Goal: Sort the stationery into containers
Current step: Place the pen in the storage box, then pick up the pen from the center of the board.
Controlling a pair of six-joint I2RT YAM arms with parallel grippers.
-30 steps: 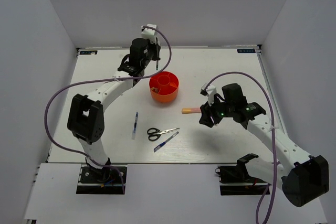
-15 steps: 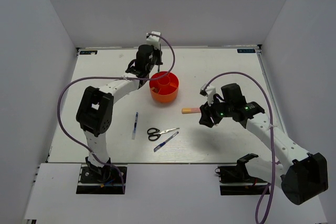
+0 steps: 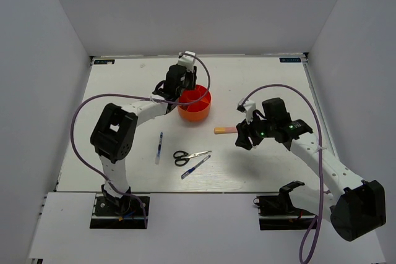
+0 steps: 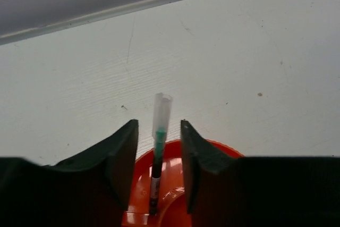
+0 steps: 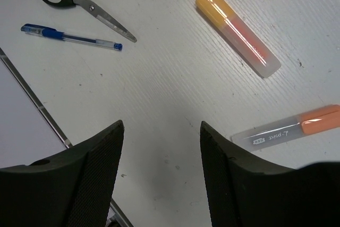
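Observation:
The round orange organiser [image 3: 197,106] stands mid-table. My left gripper [image 3: 185,86] hovers over its back rim, jaws open. In the left wrist view a green pen [image 4: 161,111] stands upright between the fingers [image 4: 158,124] with a gap on each side, its tip in an organiser compartment [image 4: 217,151]. My right gripper [image 3: 243,135] is open and empty above the table [image 5: 161,127]. The orange-yellow marker [image 3: 224,130] [image 5: 236,31] and the white-orange tube [image 5: 289,128] lie just ahead of it. Black-handled scissors [image 3: 189,156] [image 5: 79,3] and a blue pen [image 3: 195,167] [image 5: 71,37] lie front centre. The eraser is not in view.
A second blue pen [image 3: 159,148] lies left of the scissors. The table's near edge [image 5: 37,110] runs close to my right gripper. White walls close in the table on three sides.
My left gripper has moved right and down from behind the organiser to over its back rim, bringing the green pen into a compartment. The right arm has barely moved.

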